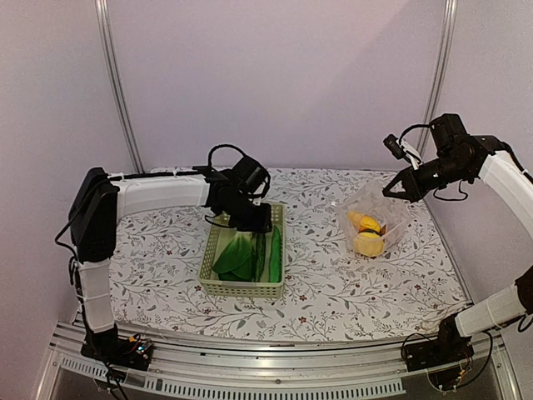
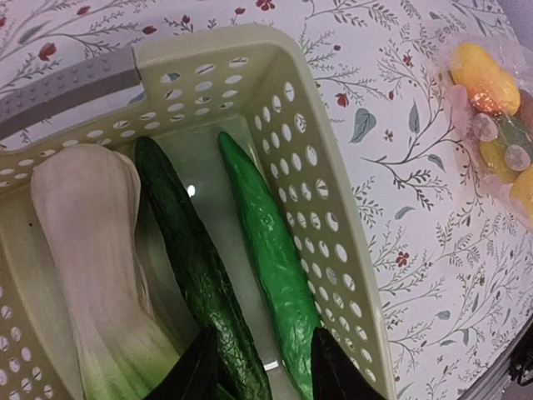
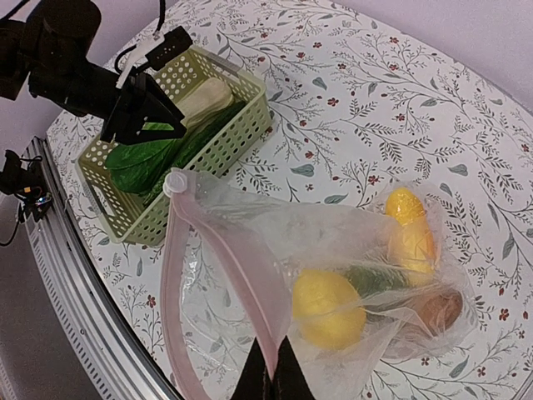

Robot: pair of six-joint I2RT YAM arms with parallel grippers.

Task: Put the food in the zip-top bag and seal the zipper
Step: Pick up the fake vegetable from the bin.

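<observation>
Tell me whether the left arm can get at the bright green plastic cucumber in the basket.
Probably yes. The left end effector hangs open above the bright green plastic cucumber, nothing covers it, and the pale green lattice basket is open-topped. The dark green cucumber lying alongside may crowd one finger.

On floral table [image 1: 333,292]: basket [image 1: 241,289] left of centre, lengthwise near to far; bag [image 1: 396,217] well apart to its right, slightly farther back, bottom resting on the surface, mouth raised
</observation>
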